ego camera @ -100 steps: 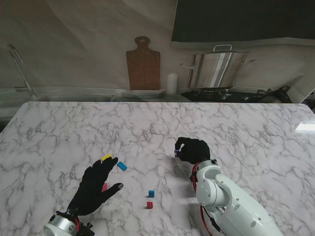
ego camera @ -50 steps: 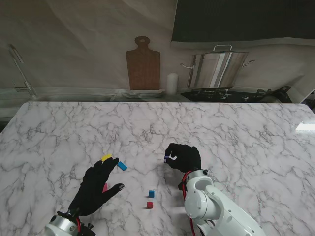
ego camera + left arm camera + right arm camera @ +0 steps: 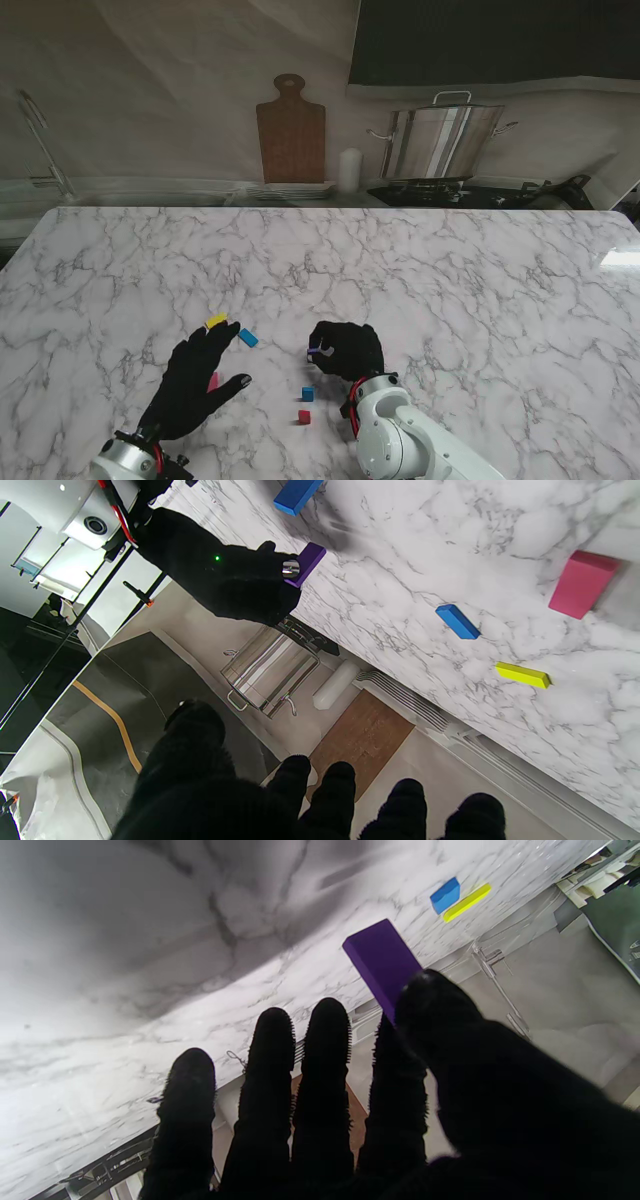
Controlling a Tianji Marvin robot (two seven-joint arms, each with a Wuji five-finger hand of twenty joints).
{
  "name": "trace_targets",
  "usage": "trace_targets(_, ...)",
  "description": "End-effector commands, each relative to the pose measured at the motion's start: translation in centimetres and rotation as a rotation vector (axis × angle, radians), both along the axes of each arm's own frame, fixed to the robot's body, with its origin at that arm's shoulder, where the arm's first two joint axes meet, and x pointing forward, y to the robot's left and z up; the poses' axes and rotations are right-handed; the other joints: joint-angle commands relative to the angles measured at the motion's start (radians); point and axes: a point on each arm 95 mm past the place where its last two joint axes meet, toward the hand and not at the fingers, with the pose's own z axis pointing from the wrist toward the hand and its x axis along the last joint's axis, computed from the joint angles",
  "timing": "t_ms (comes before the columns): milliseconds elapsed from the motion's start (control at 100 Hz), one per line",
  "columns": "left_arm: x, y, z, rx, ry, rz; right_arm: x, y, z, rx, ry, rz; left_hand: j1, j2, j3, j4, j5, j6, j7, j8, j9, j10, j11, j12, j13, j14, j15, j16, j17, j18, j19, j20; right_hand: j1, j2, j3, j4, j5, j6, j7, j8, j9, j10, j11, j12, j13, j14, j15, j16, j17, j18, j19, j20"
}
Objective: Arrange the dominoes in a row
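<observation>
Right hand (image 3: 347, 349): its fingers (image 3: 322, 1040) pinch the purple domino (image 3: 314, 351), thumb against forefinger, the other three held straight; the piece is lifted clear of the tabletop (image 3: 480, 280).
Left hand (image 3: 195, 380): released, fingers spread flat and well above the marble, grasping nothing.
Purple domino, position: at the tips of the right fingers, sticking out past them toward the blue domino (image 3: 307, 394) and the red domino (image 3: 304, 417), which sit just nearer to me than those fingertips.
Step in hand: judged to be carrying the purple piece to join the red and blue pair.
Doing it well: bring it down on its short end in line with the two standing pieces, leaving an even gap; keep the pinch until the base sits flat, then part thumb and forefinger straight away from the faces so nothing tips. Approach from the far side, since a brush of the knuckles would likely topple the neighbours.
Other pieces by the left fingers: the yellow domino (image 3: 216, 321) and the light blue domino (image 3: 248, 338) lie flat just beyond the fingertips; the pink domino (image 3: 212, 381) sits between thumb and forefinger.
Count, dominoes: six in view, namely one purple, one blue, one red, one yellow, one light blue, one pink.
Count, placed versus loose: two seem set near each other, one is held, three are not yet gathered.
Count, hands: two, both black-gloved.
</observation>
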Motion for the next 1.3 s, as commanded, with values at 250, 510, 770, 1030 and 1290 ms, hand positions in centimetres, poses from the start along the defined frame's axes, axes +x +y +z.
trace_targets(250,-0.2,-0.1,-0.2,0.002,0.013,-0.010,-0.6,-0.1,-1.1,0.003,0.040,0.041,0.011,-0.013,0.001,0.011,-0.027,-0.003,0.005,0.011,-0.028,-0.013,-0.009,0.006,-0.013,-0.004,-0.008,-0.012,-0.011,-0.017,0.002,0.010,0.032,-0.021,-0.010,-0.019,0.097,-0.093,0.041,-0.015,-0.004,-0.019,0.003,-0.017,0.003,-0.008,0.001,-0.017,-0.015,-0.017,0.007,0.019)
trace_targets(510,-0.2,-0.1,-0.2,0.003,0.013,-0.011,-0.7,-0.2,-1.4,-0.009,0.052,0.056,0.012,-0.012,0.002,0.011,-0.028,-0.003,0.006,0.011,-0.027,-0.013,-0.009,0.006,-0.012,-0.006,-0.007,-0.012,-0.011,-0.018,0.002,0.010,0.034,-0.016,-0.019,-0.023,0.103,-0.107,0.029,-0.009,0.012,-0.027,-0.015,-0.019,0.016,-0.012,-0.012,-0.024,-0.015,-0.017,0.007,0.020)
trace_targets(770,-0.2,-0.1,-0.2,0.002,0.012,-0.010,-0.8,-0.4,-1.6,-0.010,0.055,0.068,0.011,-0.012,0.001,0.011,-0.028,-0.003,0.006,0.010,-0.027,-0.013,-0.009,0.006,-0.013,-0.005,-0.007,-0.011,-0.010,-0.018,0.002,0.010,0.033,-0.015,-0.026,-0.025,0.106,-0.120,0.020,-0.003,0.021,-0.032,-0.026,-0.016,0.023,-0.016,-0.021,-0.028,-0.015,-0.017,0.007,0.020)
trace_targets(1030,-0.2,-0.1,-0.2,0.002,0.013,-0.010,-0.9,-0.3,-1.6,-0.019,0.048,0.072,0.011,-0.013,0.001,0.011,-0.028,-0.002,0.007,0.010,-0.028,-0.013,-0.009,0.006,-0.013,-0.006,-0.007,-0.011,-0.011,-0.018,0.003,0.010,0.033,-0.015,-0.026,-0.024,0.106,-0.127,0.015,0.003,0.026,-0.033,-0.031,-0.010,0.031,-0.014,-0.028,-0.029,-0.010,-0.015,0.004,0.019)
trace_targets(1290,-0.2,-0.1,-0.2,0.002,0.011,-0.008,-1.0,-0.3,-1.8,-0.031,0.051,0.080,0.011,-0.014,0.002,0.011,-0.028,-0.002,0.007,0.010,-0.028,-0.014,-0.009,0.006,-0.013,-0.005,-0.007,-0.011,-0.011,-0.017,0.002,0.010,0.034,-0.013,-0.029,-0.026,0.105,-0.149,0.011,0.009,0.028,-0.035,-0.037,-0.007,0.034,-0.015,-0.030,-0.029,-0.007,-0.014,0.001,0.018)
